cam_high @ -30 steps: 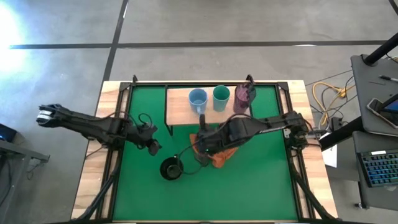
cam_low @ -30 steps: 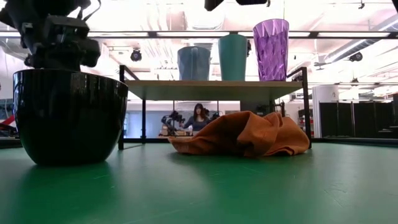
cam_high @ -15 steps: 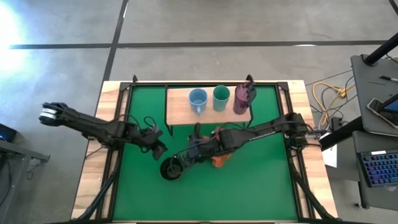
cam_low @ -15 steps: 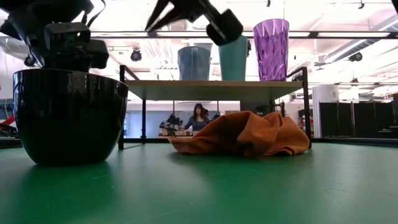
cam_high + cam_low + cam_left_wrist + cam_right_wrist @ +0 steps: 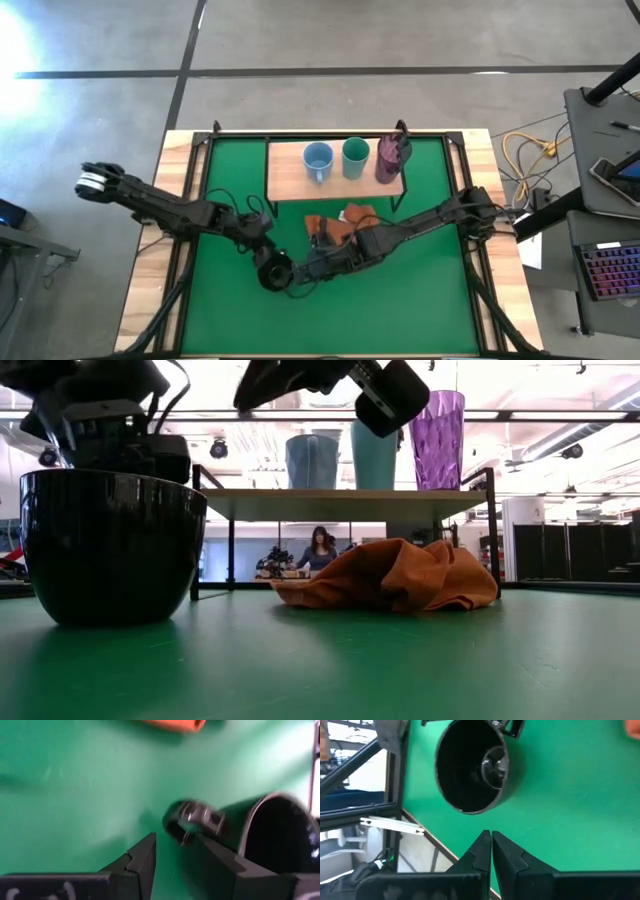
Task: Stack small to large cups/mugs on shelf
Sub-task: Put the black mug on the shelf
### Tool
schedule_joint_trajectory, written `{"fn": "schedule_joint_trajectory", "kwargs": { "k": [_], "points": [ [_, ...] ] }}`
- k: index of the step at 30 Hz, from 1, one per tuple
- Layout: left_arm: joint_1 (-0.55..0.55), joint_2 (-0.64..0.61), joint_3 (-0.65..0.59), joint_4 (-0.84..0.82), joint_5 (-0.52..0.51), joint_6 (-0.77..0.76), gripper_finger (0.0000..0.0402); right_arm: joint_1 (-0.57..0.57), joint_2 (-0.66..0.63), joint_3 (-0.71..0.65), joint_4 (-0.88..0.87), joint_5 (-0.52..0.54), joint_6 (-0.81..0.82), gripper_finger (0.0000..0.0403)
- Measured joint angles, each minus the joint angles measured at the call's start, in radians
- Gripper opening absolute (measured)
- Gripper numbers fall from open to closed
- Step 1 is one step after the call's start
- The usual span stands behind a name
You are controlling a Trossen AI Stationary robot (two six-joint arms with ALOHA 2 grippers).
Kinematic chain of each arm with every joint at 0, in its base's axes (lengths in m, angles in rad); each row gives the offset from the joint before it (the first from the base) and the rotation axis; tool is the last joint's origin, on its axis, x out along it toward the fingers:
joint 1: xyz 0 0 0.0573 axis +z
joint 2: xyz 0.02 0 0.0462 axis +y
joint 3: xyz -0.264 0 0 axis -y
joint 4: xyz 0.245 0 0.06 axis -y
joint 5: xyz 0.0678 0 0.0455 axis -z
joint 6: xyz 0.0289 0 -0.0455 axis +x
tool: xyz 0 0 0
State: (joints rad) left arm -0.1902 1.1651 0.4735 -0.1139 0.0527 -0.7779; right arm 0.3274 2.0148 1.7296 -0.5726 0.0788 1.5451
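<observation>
1. Black and squat, the mug stood on the green mat, well short of the shelf.
2. Left gripper hung beside the mug's handle, fingers parted.
3. Right gripper hovered just beside the mug, fingers pressed together, holding nothing.
4. Light blue mug, teal cup and purple cup lined the shelf.
5. Orange cloth lay before it.

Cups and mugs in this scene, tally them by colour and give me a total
Black mug, on the green mat: 1
Light blue mug, on the shelf: 1
Teal-green cup, on the shelf: 1
Dark purple cup, on the shelf: 1
Total: 4
</observation>
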Motion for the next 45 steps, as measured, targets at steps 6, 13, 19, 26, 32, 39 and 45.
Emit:
{"fn": "schedule_joint_trajectory", "kwargs": {
  "k": [6,13,19,26,32,39,45],
  "points": [
    [-0.048,0.018,-0.003,-0.006,0.083,-0.033,0.0118,0.0,0.0,-0.027,0.052,0.0,0.008,0.0009],
    [-0.151,0.01,-0.003,-0.001,0.078,-0.116,0.0118,0.0,0.001,-0.067,0.057,-0.006,0.024,0.0009],
    [-0.224,0.01,-0.012,-0.001,0.064,-0.188,0.0118,0.0,0.001,-0.122,0.142,-0.058,0.034,0.0009],
    [-0.297,0.01,-0.03,0.0,0.043,-0.275,0.0118,0.002,0.001,-0.185,0.267,-0.06,0.088,0.0009],
    [-0.347,0.01,-0.03,0.026,-0.023,-0.317,0.0118,0.002,0.001,-0.208,0.293,-0.06,0.105,0.0009],
    [-0.361,0.024,-0.03,0.12,-0.057,-0.319,0.0118,0.002,0.001,-0.222,0.292,-0.06,0.105,0.0009],
    [-0.361,0.097,-0.03,0.263,-0.058,-0.318,0.0118,0.007,0.002,-0.223,0.293,-0.06,0.104,0.0009]
  ]
}}
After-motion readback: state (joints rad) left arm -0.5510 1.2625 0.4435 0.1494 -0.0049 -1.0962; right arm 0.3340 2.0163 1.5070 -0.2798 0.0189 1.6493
